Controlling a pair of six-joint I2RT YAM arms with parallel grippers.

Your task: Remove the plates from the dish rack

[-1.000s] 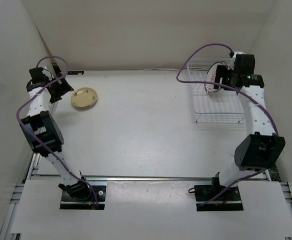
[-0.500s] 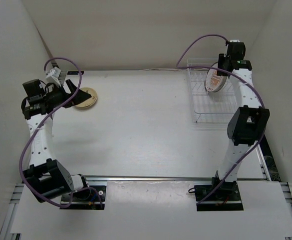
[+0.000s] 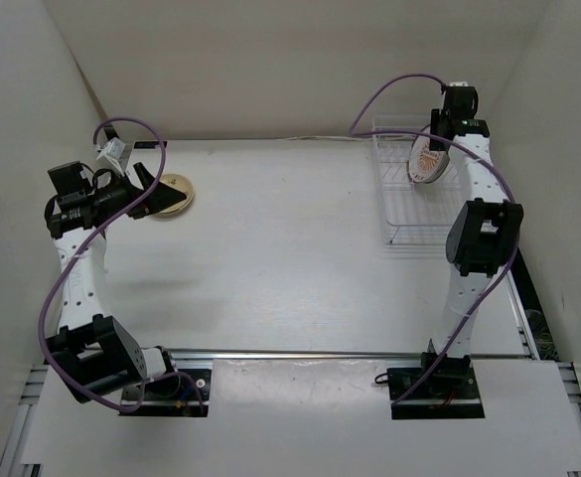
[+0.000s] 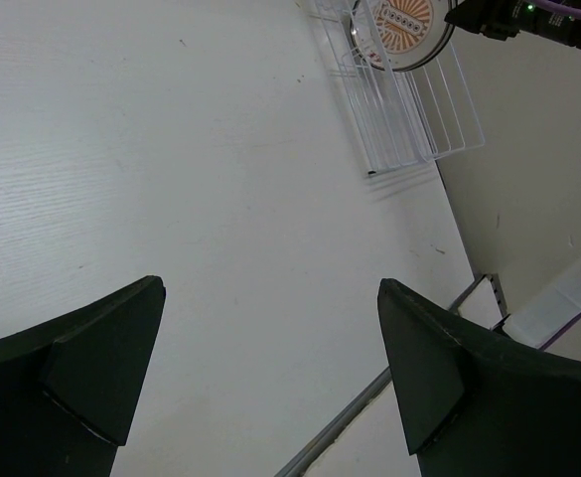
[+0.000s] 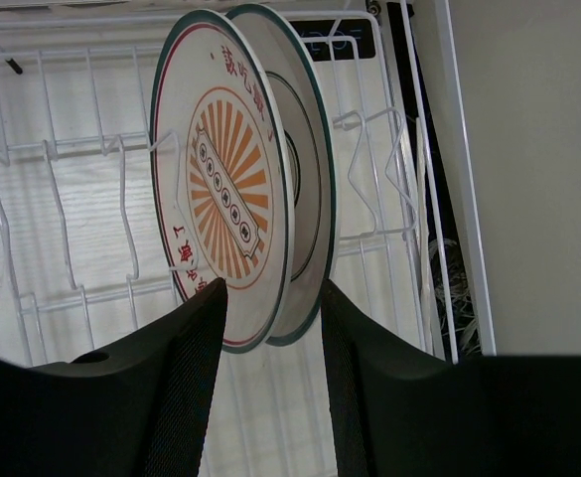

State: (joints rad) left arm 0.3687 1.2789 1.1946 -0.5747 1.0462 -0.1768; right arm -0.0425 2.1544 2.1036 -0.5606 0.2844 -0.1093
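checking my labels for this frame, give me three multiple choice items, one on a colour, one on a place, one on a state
1. What colour are the rays on the patterned plate standing in the dish rack?
A blue
B orange
C purple

2. Where does the tan plate lie?
A in the dish rack
B on the table, at its far left
C at the near edge, between the arm bases

3. How do the left fingers stand?
A shut on a plate
B shut on nothing
C wide apart, nothing between them

Answers:
1 B: the right wrist view shows an orange sunburst on the plate's face.
2 B: the top view shows it flat on the table, well apart from the rack.
3 C: the left wrist view shows only bare table between them.
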